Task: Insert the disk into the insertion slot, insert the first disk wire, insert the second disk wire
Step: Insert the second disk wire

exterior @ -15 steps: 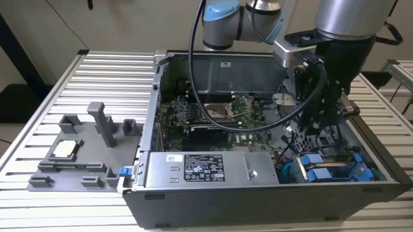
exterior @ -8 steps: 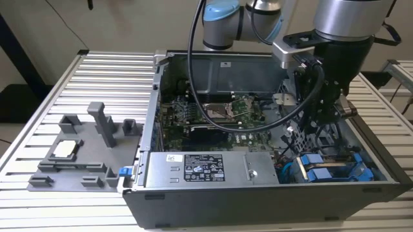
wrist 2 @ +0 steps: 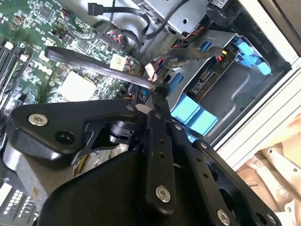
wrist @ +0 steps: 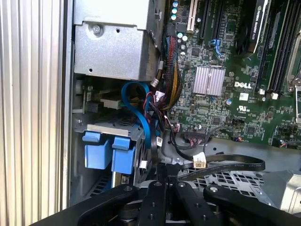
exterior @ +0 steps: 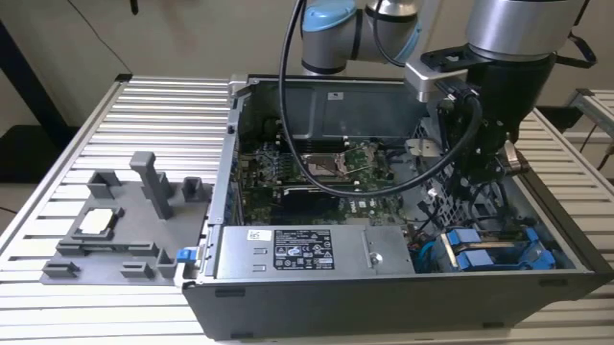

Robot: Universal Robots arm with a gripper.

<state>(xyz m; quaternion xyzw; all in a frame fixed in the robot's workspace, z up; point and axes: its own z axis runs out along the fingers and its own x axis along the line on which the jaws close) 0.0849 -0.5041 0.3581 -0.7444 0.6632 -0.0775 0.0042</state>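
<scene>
The disk [wrist 2: 212,77] lies in the insertion slot [wrist 2: 237,96] of the grey drive cage, its connector end facing the motherboard and its blue carrier frame [exterior: 535,253] around it. My gripper [wrist 2: 157,88] hangs inside the open case just beside the cage, in front of the disk's connector end. In both wrist views its fingers are pressed together on a flat black wire [wrist: 235,162] that runs away over the board. A blue wire [wrist: 141,117] curls near the cage. The arm [exterior: 508,43] comes down from the back right of the exterior view.
Two blue tabs [wrist: 110,153] of another carrier stick out of the cage. The silver power supply [exterior: 307,251] fills the case front, and loose bundled wires [wrist: 171,80] hang beside the green motherboard [exterior: 317,172]. A grey fixture [exterior: 115,223] stands on the slatted table [exterior: 163,108].
</scene>
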